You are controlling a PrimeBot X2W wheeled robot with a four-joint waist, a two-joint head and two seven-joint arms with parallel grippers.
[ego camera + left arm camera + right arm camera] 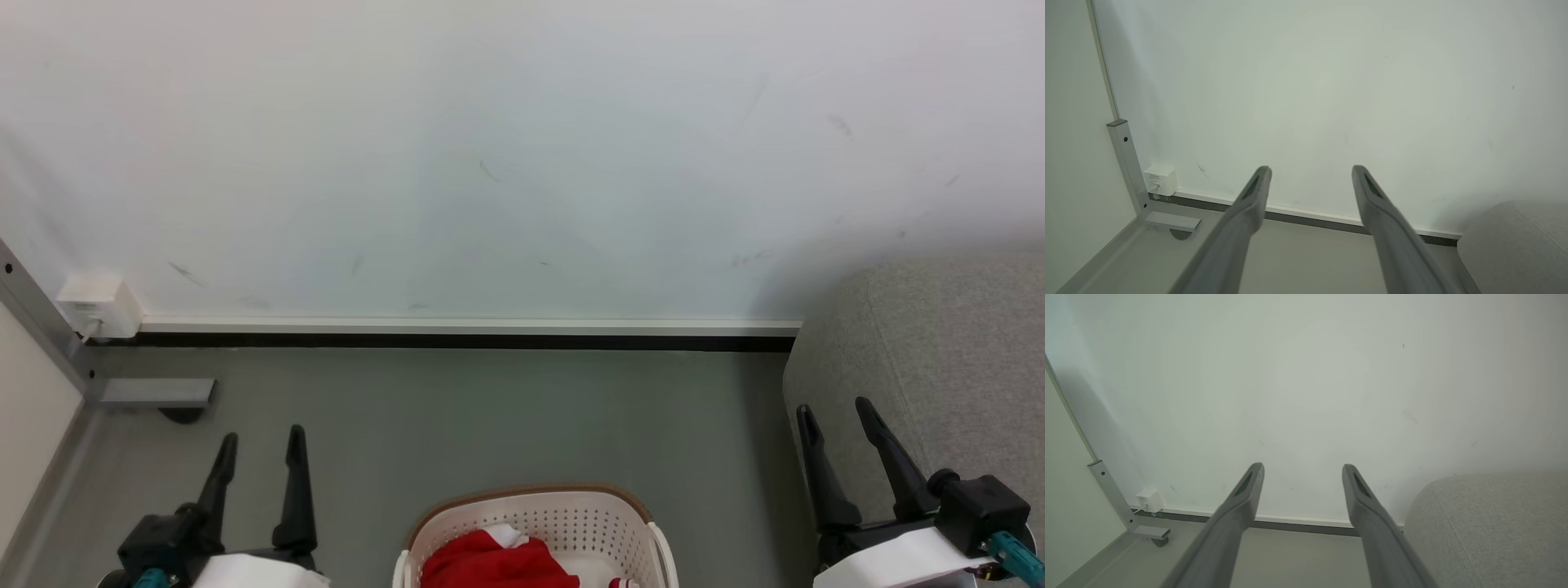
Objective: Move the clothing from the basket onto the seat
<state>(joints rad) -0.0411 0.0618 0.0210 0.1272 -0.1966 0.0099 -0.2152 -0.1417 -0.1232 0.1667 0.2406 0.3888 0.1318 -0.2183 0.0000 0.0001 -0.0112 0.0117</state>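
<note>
Nearest, the clothing [498, 562] lay bunched in the basket [571, 523], between the left gripper [264, 433] and the right gripper [833, 405], both spread wide and holding nothing. It looked soft, light and limp, likely to sag and trail, so a pinch on the raised red fold atop the heap seemed the best hold. Beyond, the seat [939, 351] stood to the right with only the basket's wall to clear, while a metal frame foot [155, 392] and a small white box [98, 306] sat far left by the wall [522, 163].

Soft, even light; faint shadows; slight wide-angle edge distortion
</note>
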